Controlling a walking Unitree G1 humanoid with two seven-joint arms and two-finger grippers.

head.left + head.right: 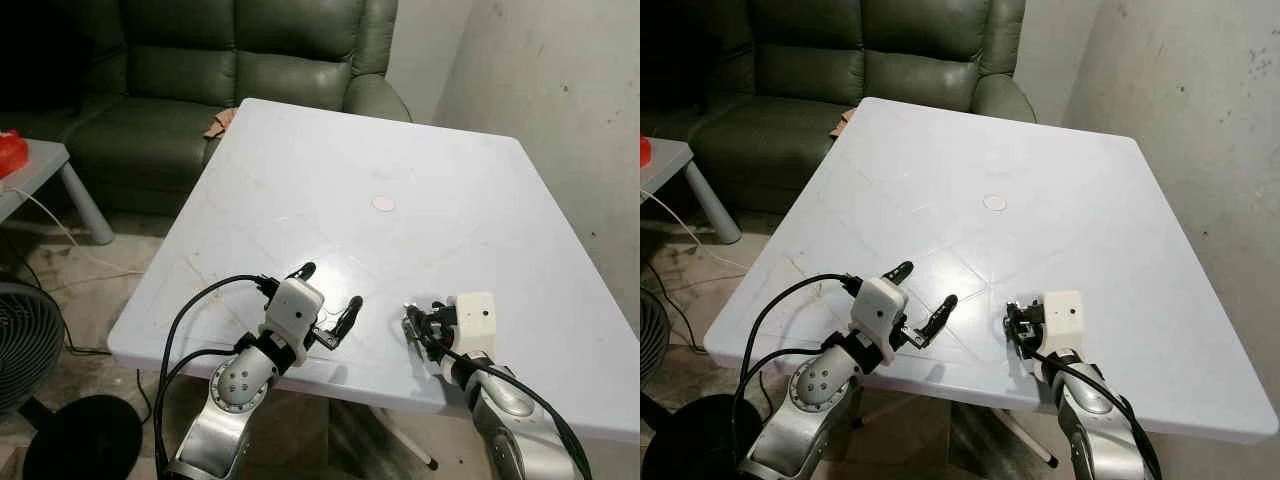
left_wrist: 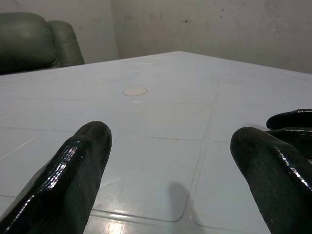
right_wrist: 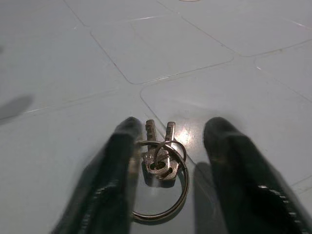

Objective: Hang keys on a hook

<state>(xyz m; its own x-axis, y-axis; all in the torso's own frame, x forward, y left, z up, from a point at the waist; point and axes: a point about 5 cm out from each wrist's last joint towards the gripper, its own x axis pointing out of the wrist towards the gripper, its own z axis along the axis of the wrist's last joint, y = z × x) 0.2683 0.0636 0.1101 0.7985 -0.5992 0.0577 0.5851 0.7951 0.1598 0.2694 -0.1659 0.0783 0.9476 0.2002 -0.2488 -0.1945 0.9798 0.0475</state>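
Keys: lay flat on the white table near its near edge, right of centre; two keys on a ring, between the right gripper's fingers.
Right gripper: low over the table, fingers spread on either side of the keys; the left finger seemed to touch the ring, though blur made this uncertain.
Left gripper: hovered just left of the right one, fingers apart and holding nothing.
Table centre: a small round disc.
Far side: green sofa.
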